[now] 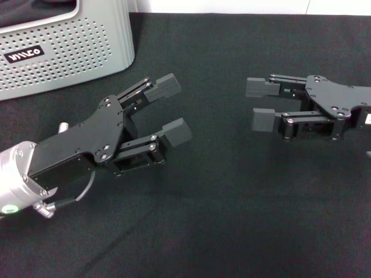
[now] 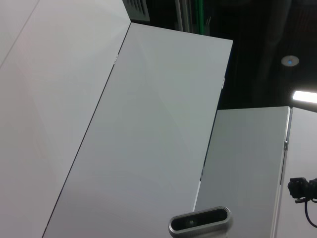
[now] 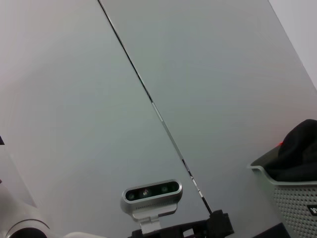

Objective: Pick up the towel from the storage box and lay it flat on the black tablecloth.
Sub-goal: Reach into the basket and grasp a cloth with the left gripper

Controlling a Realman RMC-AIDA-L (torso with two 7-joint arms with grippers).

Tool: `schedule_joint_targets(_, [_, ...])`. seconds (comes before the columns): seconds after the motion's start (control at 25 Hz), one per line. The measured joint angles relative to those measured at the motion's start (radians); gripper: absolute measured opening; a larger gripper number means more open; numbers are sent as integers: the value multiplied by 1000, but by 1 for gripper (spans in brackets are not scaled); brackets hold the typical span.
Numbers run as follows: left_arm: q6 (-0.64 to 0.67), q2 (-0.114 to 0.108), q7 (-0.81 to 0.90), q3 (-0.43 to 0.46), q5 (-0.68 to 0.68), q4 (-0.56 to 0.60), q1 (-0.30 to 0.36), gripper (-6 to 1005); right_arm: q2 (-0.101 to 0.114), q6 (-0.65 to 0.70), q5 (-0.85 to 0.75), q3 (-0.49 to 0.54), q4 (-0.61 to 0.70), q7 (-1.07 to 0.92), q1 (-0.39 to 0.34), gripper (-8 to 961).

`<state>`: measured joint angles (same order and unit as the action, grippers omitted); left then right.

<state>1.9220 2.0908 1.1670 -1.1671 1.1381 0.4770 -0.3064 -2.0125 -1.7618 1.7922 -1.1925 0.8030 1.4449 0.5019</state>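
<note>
The towel itself cannot be made out in any view; only a dark mass shows inside the storage box [image 1: 64, 52] at its cut-off top edge in the head view, and a dark heap [image 3: 297, 156] rises above the box's rim in the right wrist view. Whether that heap is the towel, I cannot tell. The box stands at the far left of the tabletop, on the black tablecloth [image 1: 232, 220], its perforated wall and black label facing the robot.

Both hands hover well above the bare cloth, well apart from each other and holding nothing. The left hand [image 1: 168, 110] has its jaws spread wide and points up and to the right, with the box just beyond it to the left. The right hand [image 1: 262, 104] is also open, a little narrower, pointing toward the left one.

The step in hand appears to be the reach into the box, not yet begun. To do it well, the left hand, being nearer, should rise clear of the box's rim before moving over the opening, then come down with jaws wide and pinch a raised fold, not a flat layer.

The box's interior is mostly out of frame, and both wrist views look up at white panels, showing neither hand's own fingers.
</note>
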Motion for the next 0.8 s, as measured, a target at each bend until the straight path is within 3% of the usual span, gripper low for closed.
schedule_joint_targets(0.64, [0,0,0,4,-2,2,-3,889,3,-2,0,-4,1,-3,3,852])
schedule_joint_targets(0.8, [0,2,1,18,-89,3,3,889,7,8,0,11,-2,1,-3,852])
